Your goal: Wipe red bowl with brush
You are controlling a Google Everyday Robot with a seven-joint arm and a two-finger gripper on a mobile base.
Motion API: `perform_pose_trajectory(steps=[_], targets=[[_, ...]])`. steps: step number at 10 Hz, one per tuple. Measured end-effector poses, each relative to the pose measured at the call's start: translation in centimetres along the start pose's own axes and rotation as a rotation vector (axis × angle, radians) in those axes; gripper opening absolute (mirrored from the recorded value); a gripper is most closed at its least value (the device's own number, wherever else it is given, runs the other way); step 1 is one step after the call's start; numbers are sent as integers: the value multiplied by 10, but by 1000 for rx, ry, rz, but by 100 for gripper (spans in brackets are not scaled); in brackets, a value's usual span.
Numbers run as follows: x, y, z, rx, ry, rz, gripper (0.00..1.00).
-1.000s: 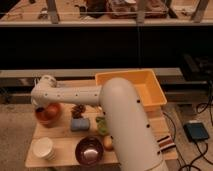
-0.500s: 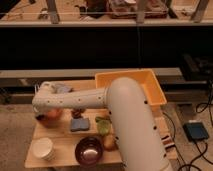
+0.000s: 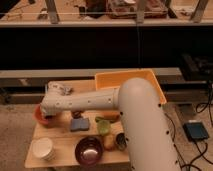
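Arm: the white, thick-bodied robot arm [image 3: 125, 107] reaches from lower right across the wooden table [image 3: 60, 137] toward its left end.
Gripper: the gripper [image 3: 48, 116] sits at the far left end of the arm, low over the left part of the table and directly at the red bowl; it is mostly hidden behind the wrist.
Task object: the orange-red round shallow bowl [image 3: 40, 116] rests near the table's left edge, partly covered by the wrist; only its left rim and part of the wall show.
Brush: cannot be made out in this view.
Centre of table: a blue-grey rectangular sponge-like block [image 3: 79, 124] lies just right of the red bowl, apart from it.
Front of table: a white cup stack [image 3: 42, 148] stands at the front left; a dark maroon bowl with a shiny inside [image 3: 89, 150] sits just beside it to the right.
Back right: a yellow-orange rectangular plastic bin [image 3: 125, 80] rests behind the arm.
Near the arm: a green object [image 3: 103, 127] lies right of the block, partly hidden.
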Motion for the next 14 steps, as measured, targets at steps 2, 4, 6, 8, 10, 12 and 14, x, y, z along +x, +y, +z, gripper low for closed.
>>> perform_pose_trajectory(steps=[2,4,6,8,10,12,14], targets=[[16,5,-2,-3,18,8,14],[31,-5,2,11,26,-4,14],[41,-27,12,32,26,-29,14],[46,-59,27,66,12,-70,14],[40,-71,32,83,-2,-97,14],[8,-31,22,68,-37,-54,14],[2,-12,16,40,-34,-22,14]])
